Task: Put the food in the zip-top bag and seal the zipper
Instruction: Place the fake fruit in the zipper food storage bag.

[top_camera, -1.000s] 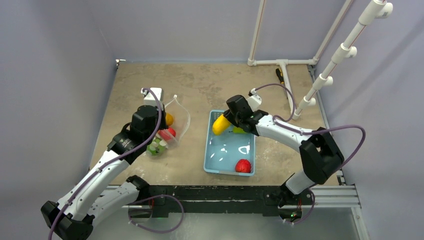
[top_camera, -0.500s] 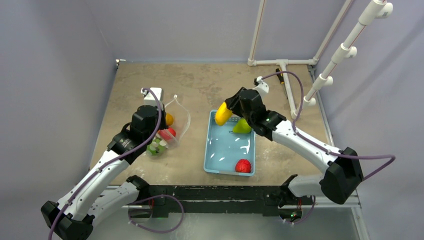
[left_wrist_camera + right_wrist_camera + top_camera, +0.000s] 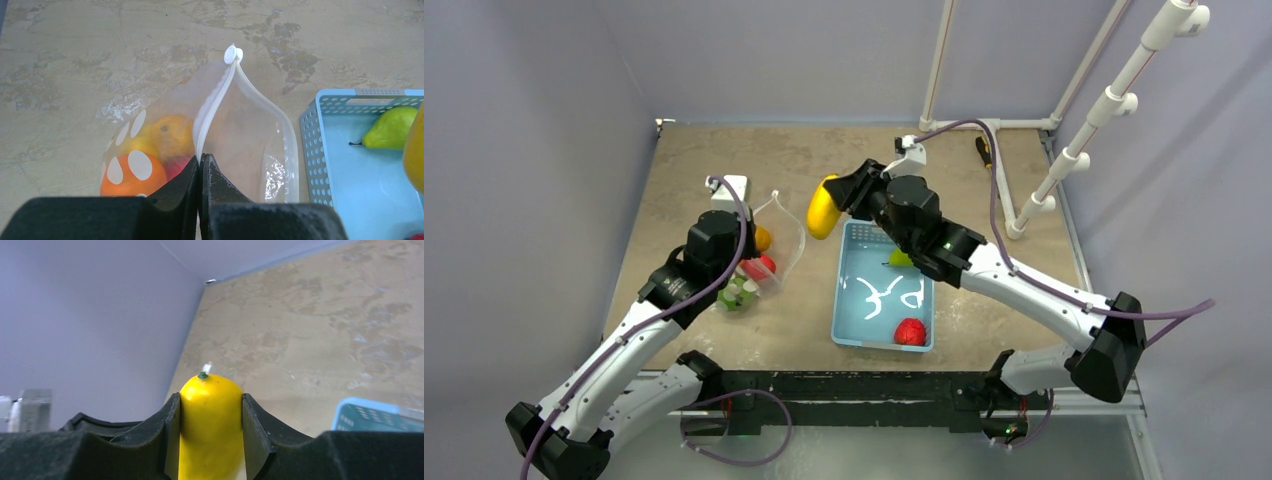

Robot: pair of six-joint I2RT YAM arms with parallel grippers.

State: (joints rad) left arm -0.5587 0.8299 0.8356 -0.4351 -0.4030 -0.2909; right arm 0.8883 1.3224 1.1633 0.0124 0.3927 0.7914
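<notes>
My right gripper [image 3: 842, 197] is shut on a long yellow fruit [image 3: 823, 208], held in the air between the light-blue basket and the bag; in the right wrist view the fruit [image 3: 210, 425] sits between both fingers. The transparent dotted zip-top bag [image 3: 776, 243] lies left of the basket with its mouth open; several fruits [image 3: 150, 157], orange, yellow, red and green, are inside. My left gripper [image 3: 200, 160] is shut on the bag's whitish zipper strip [image 3: 212, 107], holding that edge up. A green pear [image 3: 391, 128] and a red fruit [image 3: 910, 331] lie in the basket.
The light-blue basket [image 3: 844, 300] stands at centre, near the table's front edge. A white plastic pipe frame [image 3: 994, 130] stands at the back right with a dark tool [image 3: 984, 152] beside it. Purple walls close the left and back sides.
My right gripper has lifted the yellow fruit out of the basket and carried it left and back, toward the bag. The left arm and bag have not moved.
</notes>
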